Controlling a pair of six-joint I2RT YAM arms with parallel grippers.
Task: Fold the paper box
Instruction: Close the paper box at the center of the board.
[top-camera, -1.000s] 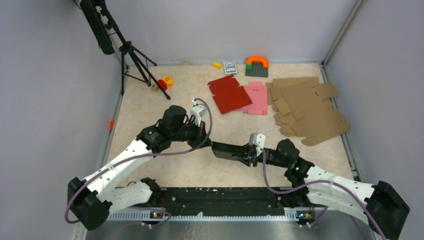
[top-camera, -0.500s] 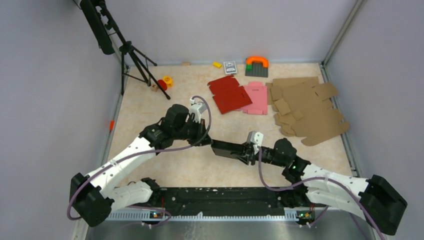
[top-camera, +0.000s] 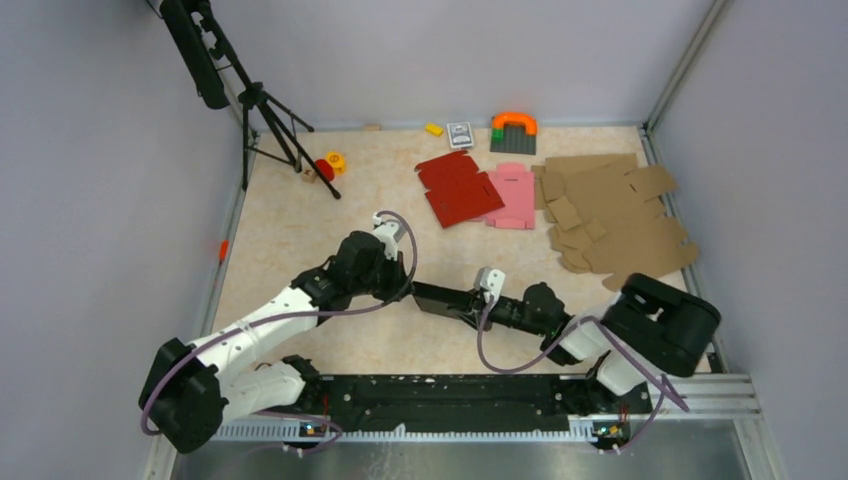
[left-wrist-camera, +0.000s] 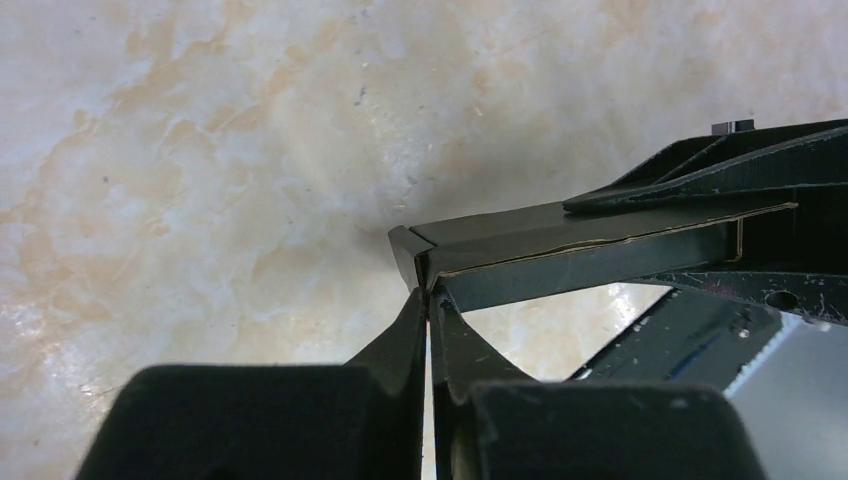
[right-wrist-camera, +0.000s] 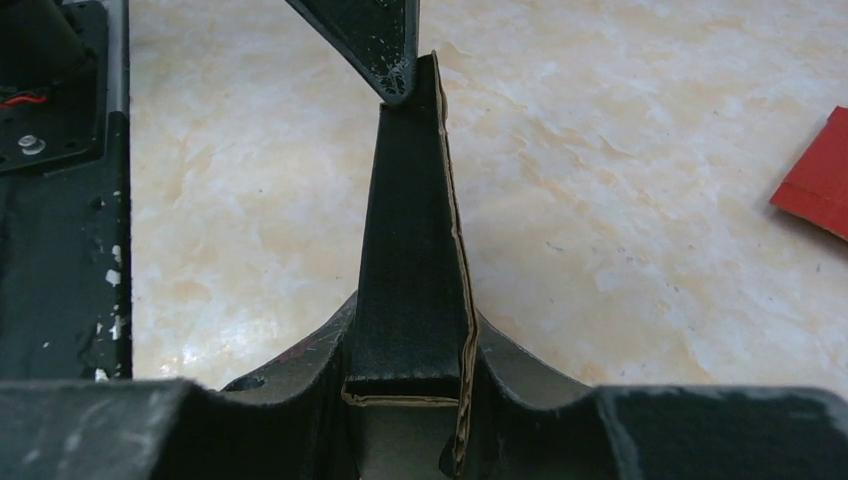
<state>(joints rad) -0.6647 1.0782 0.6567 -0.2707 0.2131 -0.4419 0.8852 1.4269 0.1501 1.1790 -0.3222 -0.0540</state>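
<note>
Stretched between both arms over the table (top-camera: 300, 200), the black paper box (top-camera: 445, 299) looks partly folded. The left gripper (left-wrist-camera: 428, 300) pinches one end, the right gripper (right-wrist-camera: 410, 350) clasps the other. Closing it up seems not yet done.

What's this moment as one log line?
paper box: partly folded | left pincer: shut on its end | right pincer: shut across it

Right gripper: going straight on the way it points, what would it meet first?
The right gripper clamps the paper box; beyond it comes the left gripper, shut, at the box's far end, seemingly touching it.
</note>
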